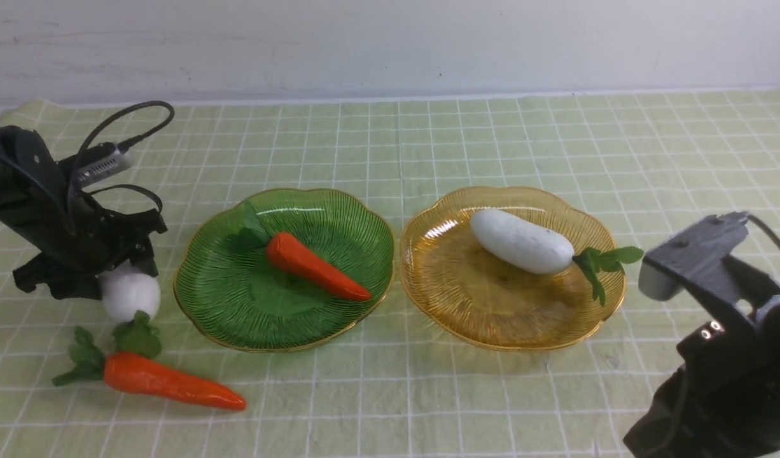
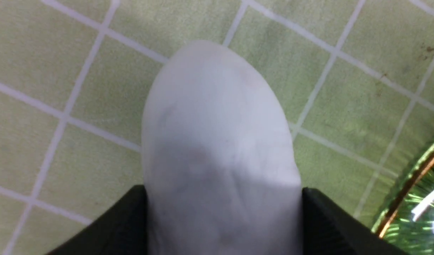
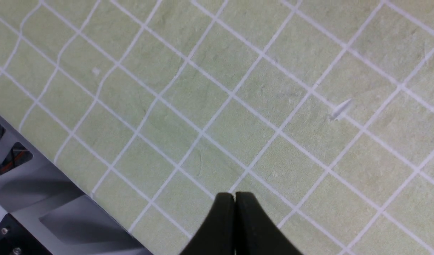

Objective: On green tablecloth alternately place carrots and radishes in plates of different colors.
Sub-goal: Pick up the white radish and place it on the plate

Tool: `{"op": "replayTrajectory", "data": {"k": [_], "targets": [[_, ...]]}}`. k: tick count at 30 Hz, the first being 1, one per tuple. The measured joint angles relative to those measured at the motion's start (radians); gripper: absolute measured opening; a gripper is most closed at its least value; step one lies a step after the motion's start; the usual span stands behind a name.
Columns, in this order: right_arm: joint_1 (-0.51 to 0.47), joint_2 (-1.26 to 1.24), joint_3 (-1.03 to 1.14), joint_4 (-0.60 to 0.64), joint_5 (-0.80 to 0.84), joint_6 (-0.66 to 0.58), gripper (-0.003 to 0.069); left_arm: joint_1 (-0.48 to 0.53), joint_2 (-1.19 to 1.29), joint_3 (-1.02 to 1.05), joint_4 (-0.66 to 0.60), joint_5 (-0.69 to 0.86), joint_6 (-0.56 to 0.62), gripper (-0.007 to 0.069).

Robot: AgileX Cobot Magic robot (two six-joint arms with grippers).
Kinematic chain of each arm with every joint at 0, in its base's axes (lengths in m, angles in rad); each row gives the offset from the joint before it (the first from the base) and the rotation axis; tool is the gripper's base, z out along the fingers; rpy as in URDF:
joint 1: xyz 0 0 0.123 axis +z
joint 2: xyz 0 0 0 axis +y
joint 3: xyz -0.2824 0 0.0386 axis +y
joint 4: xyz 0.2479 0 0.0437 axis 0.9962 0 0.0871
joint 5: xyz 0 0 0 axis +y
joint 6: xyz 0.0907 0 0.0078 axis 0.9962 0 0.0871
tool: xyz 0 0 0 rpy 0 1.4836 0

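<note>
Left gripper (image 2: 222, 226) clamped on a white radish (image 1: 130, 294) just beside the green plate (image 1: 199, 299); right gripper (image 3: 234, 198) closed on nothing.

Observed from the room: the green tablecloth (image 1: 492, 140) is bare from the plates back to the wall, and in a narrower strip in front of them. The green plate holds a carrot (image 1: 317, 267). The amber plate (image 1: 479, 305) holds a second radish (image 1: 522, 242), its leaves overhanging the rim. The two rims almost meet. A loose carrot (image 1: 174, 383) lies on the cloth in front of the held radish. A grey frame (image 3: 33, 198) borders the cloth near the right gripper. The left fingers hide the held radish's upper part (contact with the cloth cannot be confirmed). The leaf tuft below it may belong to either vegetable. The right arm is cut off by the picture edge.
</note>
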Motion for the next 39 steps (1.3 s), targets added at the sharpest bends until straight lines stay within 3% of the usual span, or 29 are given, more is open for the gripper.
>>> {"op": "replayTrajectory", "data": {"k": [4,8,14,16,18,21,22,26,32,39], "targets": [[0.0,0.0,0.0,0.0,-0.022,0.0,-0.0015,0.003,-0.059,-0.166,0.018,0.18,0.036,0.0468],[0.0,0.0,0.0,0.0,-0.052,0.0,-0.0015,-0.011,-0.092,-0.331,-0.075,0.338,0.04,0.0468],[0.0,0.0,0.0,0.006,-0.085,0.0,-0.0015,-0.137,-0.09,-0.421,-0.227,0.407,0.047,0.0468],[0.0,0.0,0.0,0.008,-0.088,0.0,-0.0015,-0.196,-0.082,-0.425,-0.252,0.388,0.051,0.0468],[0.0,0.0,0.0,0.008,-0.089,0.0,-0.0015,-0.319,-0.049,-0.427,-0.279,0.325,0.05,0.0468],[0.0,0.0,0.0,0.008,-0.088,0.001,-0.0015,-0.402,-0.013,-0.427,-0.3,0.271,0.049,0.0468],[0.0,0.0,0.0,0.008,-0.083,0.002,-0.0015,-0.471,0.025,-0.427,-0.315,0.206,0.049,0.0468],[0.0,0.0,0.0,0.008,-0.081,0.002,-0.0015,-0.586,0.098,-0.427,-0.359,0.059,0.049,0.0468],[0.0,0.0,0.0,0.008,-0.081,0.003,-0.0015,-0.642,0.184,-0.427,-0.456,-0.08,0.049,0.0489],[0.0,0.0,0.0,0.01,-0.081,0.003,-0.0015,-0.633,0.205,-0.43,-0.537,-0.118,0.049,0.0607]]}}
